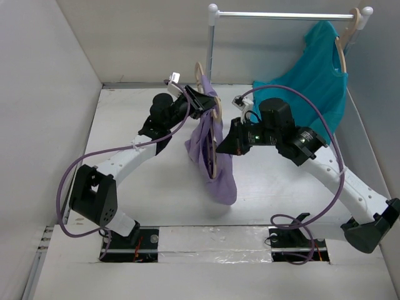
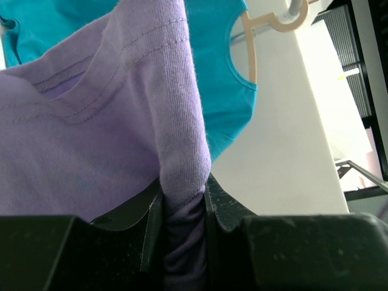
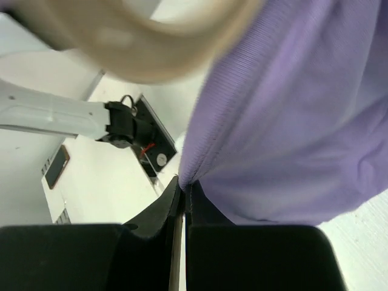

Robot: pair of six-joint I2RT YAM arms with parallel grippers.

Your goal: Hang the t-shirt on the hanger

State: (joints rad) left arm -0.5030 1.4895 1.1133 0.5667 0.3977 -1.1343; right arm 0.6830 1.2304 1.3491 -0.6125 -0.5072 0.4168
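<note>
Now, t-shirt (image 1: 211,159): hangs in the air between both arms, draped about the hanger (image 1: 200,70), above the table (image 1: 144,187)
Left gripper (image 2: 183,233): clamped tight on a bunched fold beside a stitched seam
Right gripper (image 3: 183,203): pinched closed on a thin fabric edge
Slip risk: the thin edge may pull free under tension, dropping that side
Hanger risk: it seems carried by cloth alone; slack could tip it out
</note>
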